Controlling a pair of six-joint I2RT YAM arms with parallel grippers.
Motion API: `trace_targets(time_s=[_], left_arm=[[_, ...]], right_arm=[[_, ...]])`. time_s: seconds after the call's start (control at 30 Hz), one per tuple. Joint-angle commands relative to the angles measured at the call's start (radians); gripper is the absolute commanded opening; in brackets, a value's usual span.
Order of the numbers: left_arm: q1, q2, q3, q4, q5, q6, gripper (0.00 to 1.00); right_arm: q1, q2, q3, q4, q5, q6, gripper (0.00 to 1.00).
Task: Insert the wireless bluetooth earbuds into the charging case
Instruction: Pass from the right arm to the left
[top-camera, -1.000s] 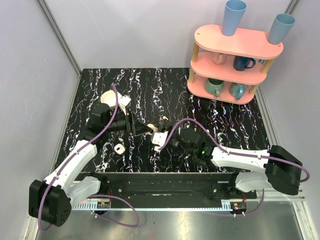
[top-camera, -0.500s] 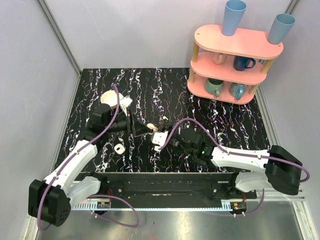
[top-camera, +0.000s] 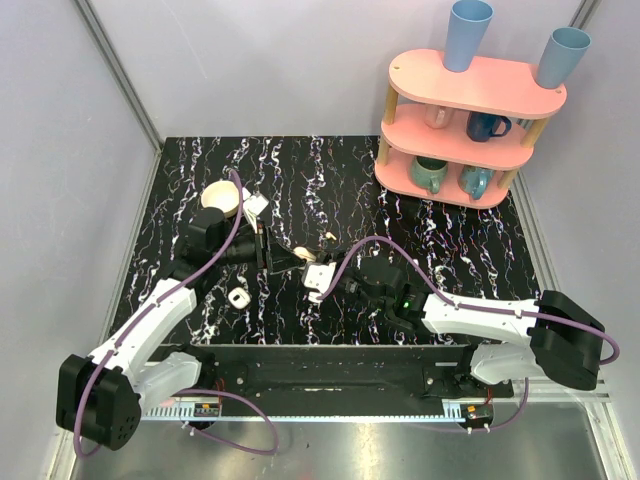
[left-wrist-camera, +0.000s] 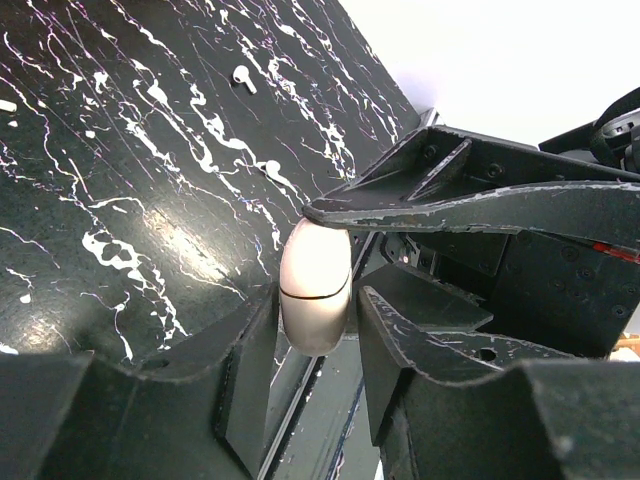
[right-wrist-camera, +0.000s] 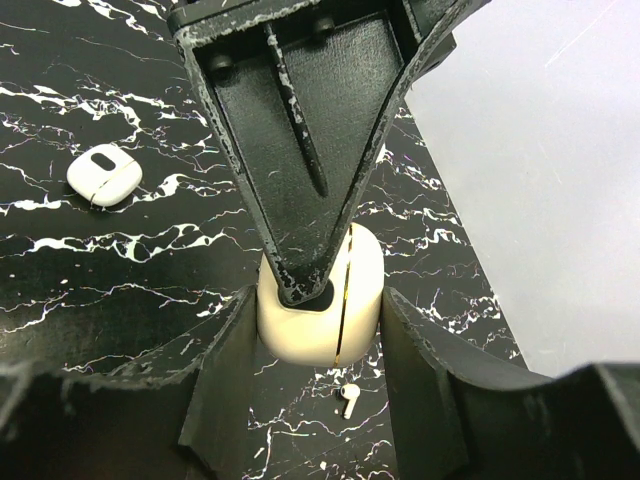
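Note:
A cream-white charging case (right-wrist-camera: 362, 290) with its lid closed is held up off the black marbled table between both grippers. My right gripper (right-wrist-camera: 315, 305) is shut on its two sides. My left gripper (left-wrist-camera: 318, 305) pinches its flat faces, and one left finger (right-wrist-camera: 300, 150) lies across the case's dark centre. In the left wrist view the case (left-wrist-camera: 313, 265) shows edge-on between my fingers. From above, both grippers meet at the case (top-camera: 316, 273) in mid-table. One tiny white earbud (right-wrist-camera: 349, 397) lies on the table under the case; it also shows as an earbud (left-wrist-camera: 243, 77) farther off.
A second white case (top-camera: 238, 297) lies near the left arm and shows as a case (right-wrist-camera: 103, 180) in the right wrist view. A cream bowl sits by the left arm. A pink shelf (top-camera: 465, 110) with mugs stands at the back right.
The left jaws have closed in onto the case's faces. The left arm shifted slightly; the right arm and the case stayed put.

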Motion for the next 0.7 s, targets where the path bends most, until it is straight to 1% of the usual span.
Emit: trace_targets(time_s=[0.0, 0.07, 0.1, 0.27, 0.4, 0.43, 0.5, 0.57, 0.6, 0.63, 0.67], left_arm=[[-0.005, -0.001, 0.031, 0.027, 0.01, 0.015, 0.4], [-0.005, -0.001, 0.03, 0.027, 0.008, 0.015, 0.4], [-0.006, -0.001, 0.031, 0.025, 0.008, 0.017, 0.37], [-0.008, -0.003, 0.03, 0.025, 0.002, 0.017, 0.32], [-0.009, -0.004, 0.027, 0.03, -0.001, 0.017, 0.3], [-0.009, -0.006, 0.027, 0.03, 0.001, 0.018, 0.24], [-0.008, -0.006, 0.027, 0.031, -0.005, 0.018, 0.22], [-0.008, -0.006, 0.027, 0.031, -0.008, 0.02, 0.1], [-0.009, -0.006, 0.025, 0.031, -0.013, 0.024, 0.06], [-0.008, -0.008, 0.027, 0.031, -0.018, 0.026, 0.02], [-0.008, -0.011, 0.024, 0.031, -0.021, 0.029, 0.0]], right_arm=[[0.011, 0.0, 0.031, 0.063, 0.008, -0.001, 0.31], [0.011, 0.0, 0.029, 0.063, 0.007, 0.002, 0.31], [0.012, 0.0, 0.031, 0.063, 0.008, 0.002, 0.31], [0.011, -0.001, 0.028, 0.068, 0.008, 0.007, 0.31], [0.011, -0.003, 0.028, 0.071, 0.013, 0.014, 0.31], [0.011, -0.001, 0.026, 0.071, 0.01, 0.014, 0.31], [0.012, -0.003, 0.026, 0.075, 0.008, 0.019, 0.33], [0.011, -0.001, 0.025, 0.083, 0.007, 0.024, 0.36], [0.012, -0.003, 0.023, 0.086, 0.007, 0.025, 0.44], [0.012, -0.004, 0.022, 0.087, 0.007, 0.025, 0.47], [0.012, -0.004, 0.023, 0.095, 0.007, 0.031, 0.52]])
